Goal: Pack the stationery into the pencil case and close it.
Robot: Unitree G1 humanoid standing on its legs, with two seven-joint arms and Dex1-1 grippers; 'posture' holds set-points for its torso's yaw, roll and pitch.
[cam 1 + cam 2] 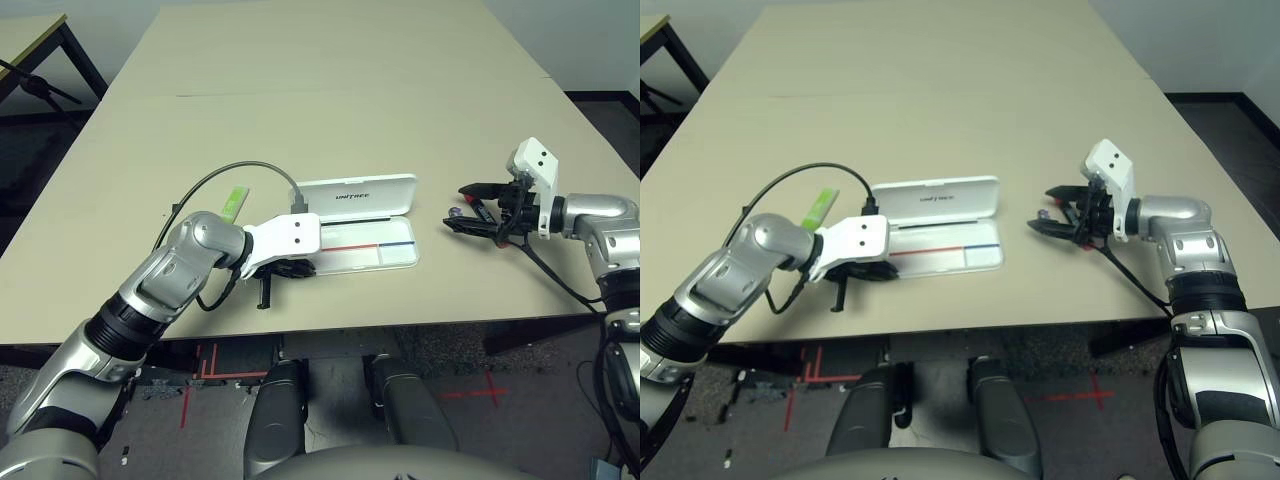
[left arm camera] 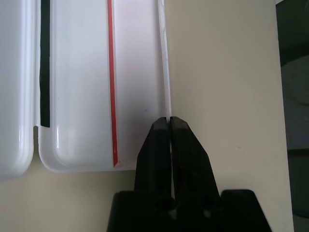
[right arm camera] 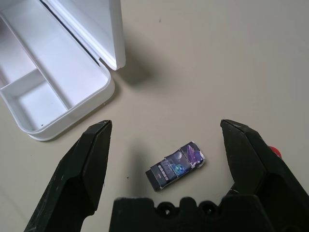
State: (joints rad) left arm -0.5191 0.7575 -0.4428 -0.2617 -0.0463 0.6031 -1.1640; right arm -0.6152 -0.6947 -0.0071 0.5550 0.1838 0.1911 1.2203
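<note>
The open white pencil case (image 1: 365, 225) is pinched at its front rim by the nearly closed left gripper (image 2: 170, 126), while the wide-open right gripper (image 3: 166, 133) is best lowered squarely astride the small dark block (image 3: 176, 165) lying just beside the case.

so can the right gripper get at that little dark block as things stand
Probably yes: the right gripper is open, with the small dark block lying on bare table between its fingers, clear of the pencil case.
</note>
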